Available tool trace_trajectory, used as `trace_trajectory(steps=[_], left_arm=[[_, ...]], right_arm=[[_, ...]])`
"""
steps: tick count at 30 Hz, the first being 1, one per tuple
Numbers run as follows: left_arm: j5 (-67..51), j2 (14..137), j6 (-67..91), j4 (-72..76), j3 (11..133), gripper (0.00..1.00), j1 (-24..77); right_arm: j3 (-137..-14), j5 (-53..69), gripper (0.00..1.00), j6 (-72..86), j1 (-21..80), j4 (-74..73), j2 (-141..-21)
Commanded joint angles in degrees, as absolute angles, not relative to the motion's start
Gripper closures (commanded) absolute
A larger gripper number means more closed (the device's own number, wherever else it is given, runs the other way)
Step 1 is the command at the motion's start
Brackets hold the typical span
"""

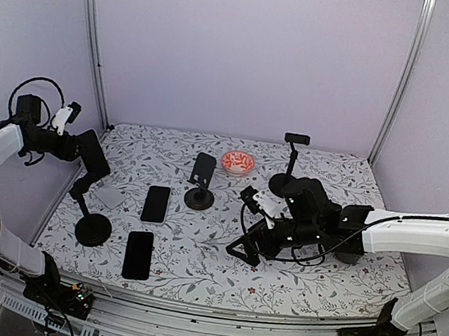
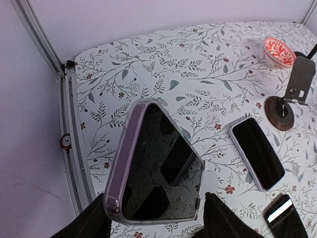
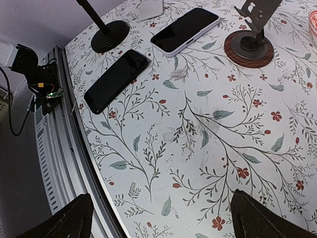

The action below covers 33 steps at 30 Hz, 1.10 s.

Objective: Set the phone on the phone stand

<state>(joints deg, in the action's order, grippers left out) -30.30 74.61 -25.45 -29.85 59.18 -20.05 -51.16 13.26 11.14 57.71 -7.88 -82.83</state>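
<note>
Top external view: three phones, three stands, one bowl (image 1: 238, 162) and two arms are counted. Two phones lie flat on the flowered table (image 1: 327, 273): a pale-edged phone (image 1: 155, 204) and, at six o'clock of it, a black phone (image 1: 138, 254). The third, the purple-cased phone (image 1: 110, 196), is seen raised off the table at nine o'clock of the scene, at the head of the left stand (image 1: 92, 229) (whether it rests in the cradle cannot be told). The middle stand (image 1: 200, 183) is placed at two o'clock of the pale-edged phone. The bowl is at two o'clock of that stand, and the tall stand (image 1: 289, 164) is at three o'clock of the bowl.

In the left wrist view the purple-cased phone is shown tilted, screen towards the camera, with its lower edge set between the two fingers of the left gripper (image 2: 154, 197). The jaws are parted partway and stand astride the phone. A thin gap is seen at the finger at four o'clock of the phone. The other finger (image 2: 94, 218) overlaps the case corner at eight o'clock, and contact there cannot be told.

The right gripper (image 3: 171, 218) is spread wide over bare table with nothing between its jaws, well apart from the purple-cased phone.
</note>
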Motion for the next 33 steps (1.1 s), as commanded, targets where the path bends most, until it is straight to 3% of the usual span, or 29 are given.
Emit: trace_trajectory(steps=[1, 9, 18, 24, 28, 33], left_arm=[[-28.71, 73.43, -24.37, -28.06, 58.54, 0.03, -20.47], [-27.75, 73.06, -24.31, -28.45, 59.46, 0.01, -20.42], [-22.4, 69.6, -18.1, -29.88, 68.94, 0.01, -18.26], [-8.19, 66.42, -16.35, -26.53, 71.6, 0.01, -8.49], [0.1, 65.45, -13.99, -25.62, 73.57, 0.01, 4.11], [6.18, 66.35, 2.66, -26.67, 75.22, 0.01, 15.08]], right_arm=[[-52.13, 13.97, 0.01, 10.94, 57.54, -7.87, -83.23], [-52.64, 14.58, 0.01, 10.57, 57.56, -7.4, -84.29], [-53.14, 14.08, 0.01, 9.88, 57.5, -6.78, -85.45], [-57.29, 14.4, 0.01, 7.74, 57.26, -8.7, -88.5], [-61.27, 15.01, 0.01, 6.08, 56.27, -11.07, -91.15], [-67.59, 15.01, 0.01, 4.77, 55.18, -14.55, -95.16]])
